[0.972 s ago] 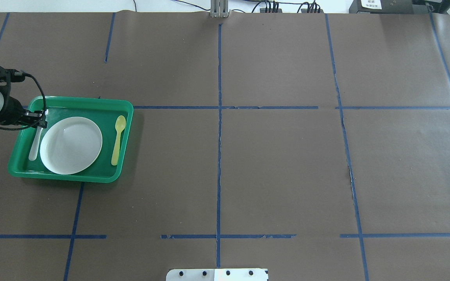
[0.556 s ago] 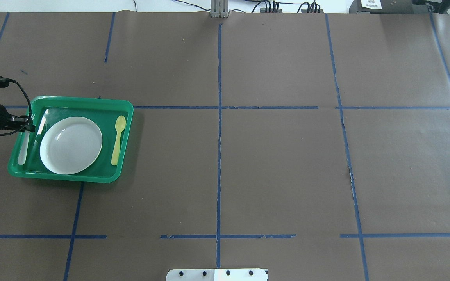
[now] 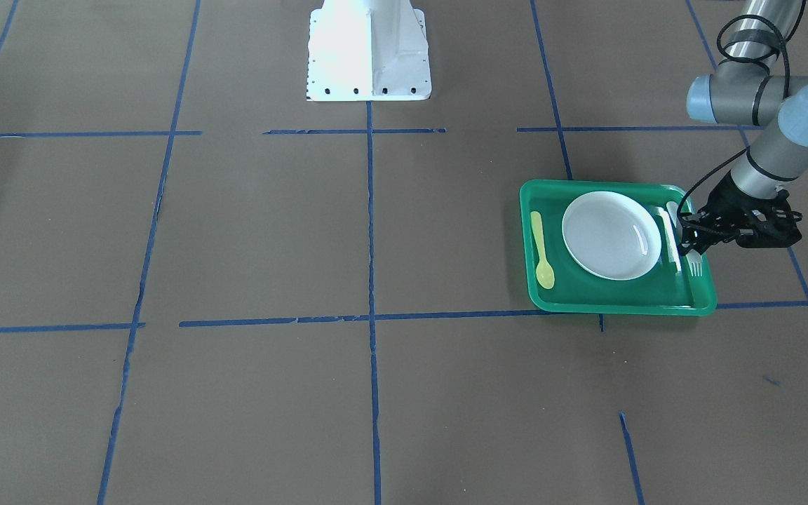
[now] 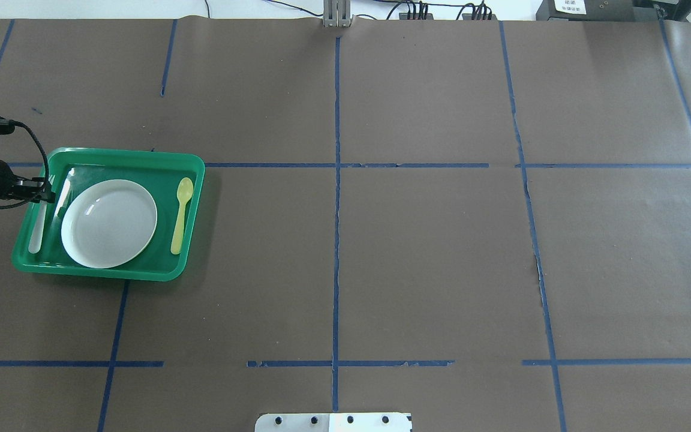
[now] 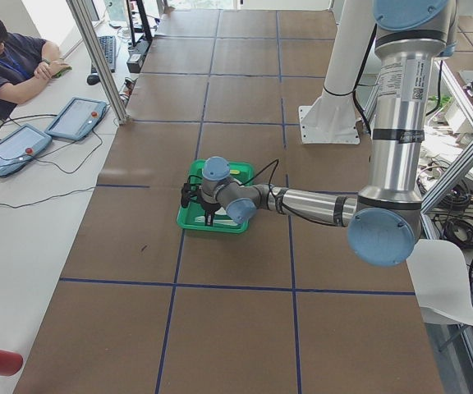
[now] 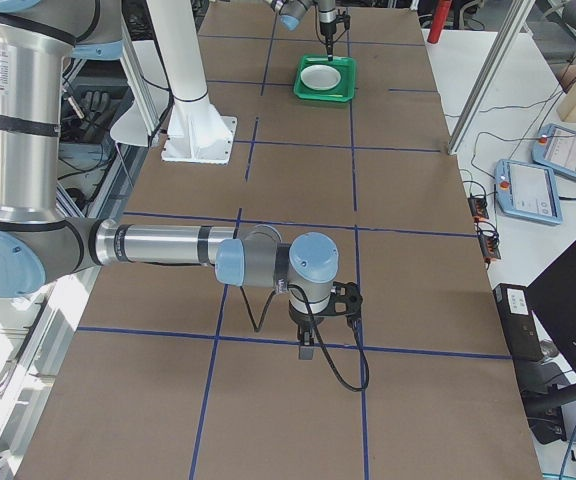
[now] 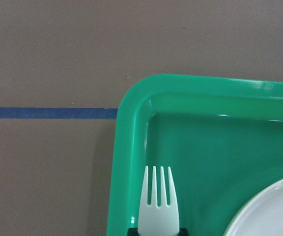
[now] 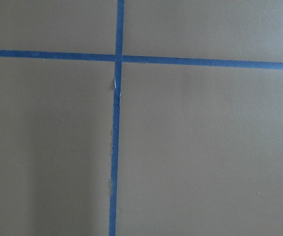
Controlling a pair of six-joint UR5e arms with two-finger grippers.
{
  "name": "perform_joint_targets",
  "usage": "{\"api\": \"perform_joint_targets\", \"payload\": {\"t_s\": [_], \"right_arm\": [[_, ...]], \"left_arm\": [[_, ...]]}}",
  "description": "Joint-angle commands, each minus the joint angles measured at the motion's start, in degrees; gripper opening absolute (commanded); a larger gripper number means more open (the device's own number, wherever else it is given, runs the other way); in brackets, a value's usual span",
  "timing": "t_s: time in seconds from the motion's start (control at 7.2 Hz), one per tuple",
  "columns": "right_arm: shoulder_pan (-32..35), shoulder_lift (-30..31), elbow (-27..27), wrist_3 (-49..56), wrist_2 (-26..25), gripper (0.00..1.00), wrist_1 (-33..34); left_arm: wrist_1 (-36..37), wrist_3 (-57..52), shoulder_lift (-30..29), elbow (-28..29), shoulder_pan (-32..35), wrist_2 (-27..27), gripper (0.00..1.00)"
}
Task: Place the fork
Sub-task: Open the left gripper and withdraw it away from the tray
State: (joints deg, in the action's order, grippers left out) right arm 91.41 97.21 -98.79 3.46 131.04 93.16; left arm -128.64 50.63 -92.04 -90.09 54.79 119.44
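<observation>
At the far left corner of the green tray [image 4: 141, 270] we note the fork [image 7: 157, 206]: slim, pale white plastic, four short tines pointing away from the robot, handle running back along the tray's left wall. Left gripper [image 3: 689, 242] is clamped on it just behind the tines, jaws nearly together with only the fork's neck between them. We cannot tell whether the fork touches the tray floor. Tray contents: a round white plate [image 4: 108, 223] at the middle, and a yellow spoon [image 4: 180, 216] lying to the plate's right, bowl away from the robot. Right gripper [image 6: 306, 350] hangs well apart, over brown paper near a blue tape cross [image 8: 117, 58]; we cannot tell whether it is parted or closed.
</observation>
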Motion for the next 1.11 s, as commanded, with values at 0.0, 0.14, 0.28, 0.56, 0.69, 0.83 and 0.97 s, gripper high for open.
{"api": "perform_joint_targets", "payload": {"t_s": [0.0, 0.14, 0.28, 0.56, 0.69, 0.83, 0.97], "right_arm": [[0.00, 0.00, 0.00, -0.04, 0.00, 1.00, 0.00], [0.00, 0.00, 0.00, 0.05, 0.00, 1.00, 0.00], [0.00, 0.00, 0.00, 0.05, 0.00, 1.00, 0.00], [0.00, 0.00, 0.00, 0.05, 0.00, 1.00, 0.00], [0.00, 0.00, 0.00, 0.05, 0.00, 1.00, 0.00], [0.00, 0.00, 0.00, -0.03, 0.00, 1.00, 0.00], [0.00, 0.00, 0.00, 0.05, 0.00, 1.00, 0.00]], "left_arm": [[0.06, -0.18, -0.15, 0.00, -0.30, 0.00, 0.32], [-0.03, -0.53, -0.15, -0.18, -0.22, 0.09, 0.99], [-0.03, -0.53, -0.07, -0.44, -0.13, 0.09, 1.00], [0.06, -0.88, 0.11, -3.59, 0.31, 0.09, 1.00], [0.40, -1.14, 0.28, -5.87, 1.79, 0.09, 1.00], [0.84, -5.67, 0.28, -6.67, 5.03, 1.40, 1.00], [0.93, -15.98, 0.11, -5.73, 10.11, 5.67, 1.00]]}}
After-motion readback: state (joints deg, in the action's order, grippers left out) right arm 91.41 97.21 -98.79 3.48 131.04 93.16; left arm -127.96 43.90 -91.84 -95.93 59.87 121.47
